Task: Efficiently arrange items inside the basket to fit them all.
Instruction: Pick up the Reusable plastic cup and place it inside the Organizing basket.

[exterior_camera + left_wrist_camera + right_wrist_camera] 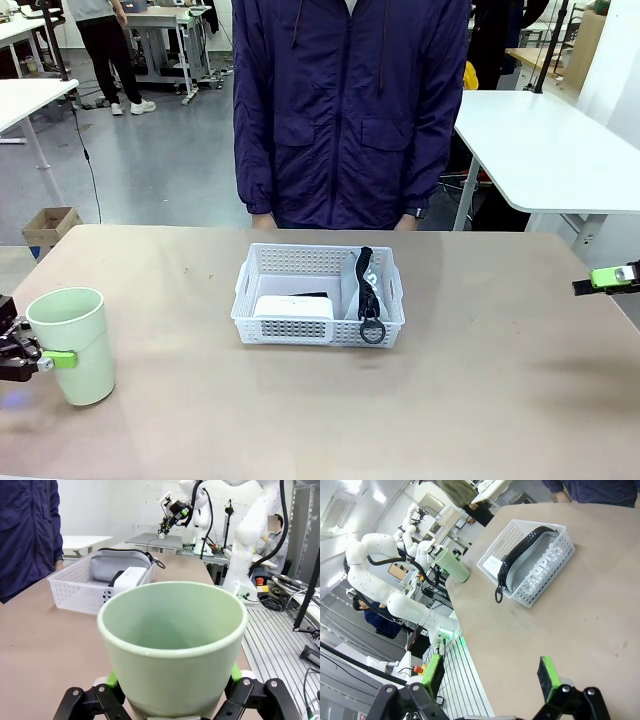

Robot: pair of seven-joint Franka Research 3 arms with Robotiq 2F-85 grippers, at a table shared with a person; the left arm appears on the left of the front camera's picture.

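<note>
- Your worktop point(480, 400) was plain tan, with white tables and grey floor behind it.
- The basket point(318, 297) sat mid-worktop before the person point(350, 110), holding the pouch point(540, 560) and the white box point(292, 306).
- Far left of the basket, your left claw point(172, 680) gripped the cup point(72, 343); its wrist view showed the cup's hollow.
- Your right claw point(490, 677) stood open, empty.

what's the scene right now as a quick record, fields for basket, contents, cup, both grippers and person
basket: white lattice basket at mid-table, in front of the person
contents: grey pouch standing on edge along one side, its black strap draped over the near rim; white box lying beside it
cup: pale green cup upright at the table's left end, outside the basket
left gripper: left gripper closed on the cup's sides
right gripper: right gripper open, holding nothing, at the table's right edge
person: person standing at the far side, hands off the table
</note>
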